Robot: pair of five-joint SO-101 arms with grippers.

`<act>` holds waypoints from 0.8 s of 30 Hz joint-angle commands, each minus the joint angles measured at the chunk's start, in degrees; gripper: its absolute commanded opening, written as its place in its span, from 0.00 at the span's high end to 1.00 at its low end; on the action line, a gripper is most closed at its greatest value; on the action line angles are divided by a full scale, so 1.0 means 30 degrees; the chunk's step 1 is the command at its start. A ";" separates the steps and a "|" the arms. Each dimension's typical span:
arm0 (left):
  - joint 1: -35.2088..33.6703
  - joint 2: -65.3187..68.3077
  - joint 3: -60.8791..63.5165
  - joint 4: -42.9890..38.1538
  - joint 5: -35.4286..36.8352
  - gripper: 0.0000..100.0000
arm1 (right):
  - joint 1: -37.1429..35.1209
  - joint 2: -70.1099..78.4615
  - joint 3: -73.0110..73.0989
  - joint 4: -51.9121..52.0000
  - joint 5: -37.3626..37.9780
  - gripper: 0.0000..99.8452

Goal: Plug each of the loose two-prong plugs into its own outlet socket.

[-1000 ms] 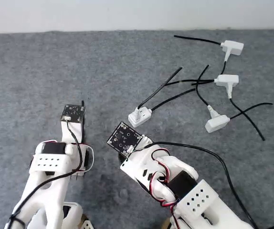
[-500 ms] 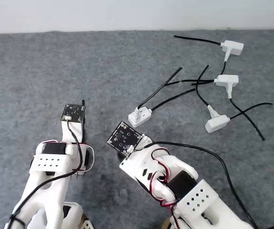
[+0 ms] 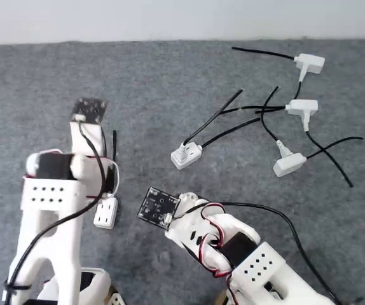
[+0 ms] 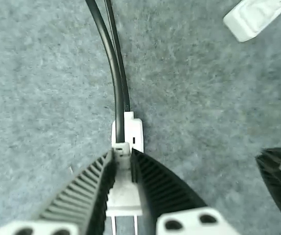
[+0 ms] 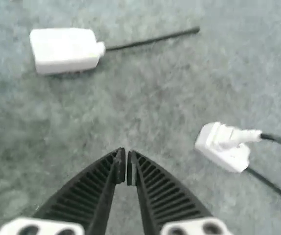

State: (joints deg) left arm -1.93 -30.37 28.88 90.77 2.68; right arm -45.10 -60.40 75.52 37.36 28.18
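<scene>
My left gripper (image 4: 122, 154) is shut on a white plug body (image 4: 123, 192), with a black cable (image 4: 116, 73) running away from it over the carpet. In the high view a white socket piece (image 3: 105, 211) lies on the carpet beside the raised left arm. This second white piece (image 4: 128, 130) sits just beyond the fingertips; the two are not joined. My right gripper (image 5: 126, 165) is shut with nothing in it, low over the carpet. Ahead of it lie a white block on a thin cable (image 5: 64, 50) and a white socket piece (image 5: 223, 146) (image 3: 186, 154).
Three more white plugs with black cables lie at the far right (image 3: 289, 164), (image 3: 302, 107), (image 3: 309, 62); their cables cross one another (image 3: 265, 109). Grey carpet (image 3: 170, 82) covers the table. A pale wall (image 3: 170, 19) borders the far edge.
The left arm has risen and its wrist swung toward the far side, uncovering the white piece beside it. The right arm has drawn back toward the near edge and turned left.
</scene>
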 commanded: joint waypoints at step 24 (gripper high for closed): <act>-0.0029 -0.0293 -0.3531 0.3165 -0.0117 0.99 | 0.0747 -0.3443 0.6154 0.0366 0.0352 0.91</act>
State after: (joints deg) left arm -1.93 -30.37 21.32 98.42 2.68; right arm -43.16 -66.02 93.10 38.33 28.18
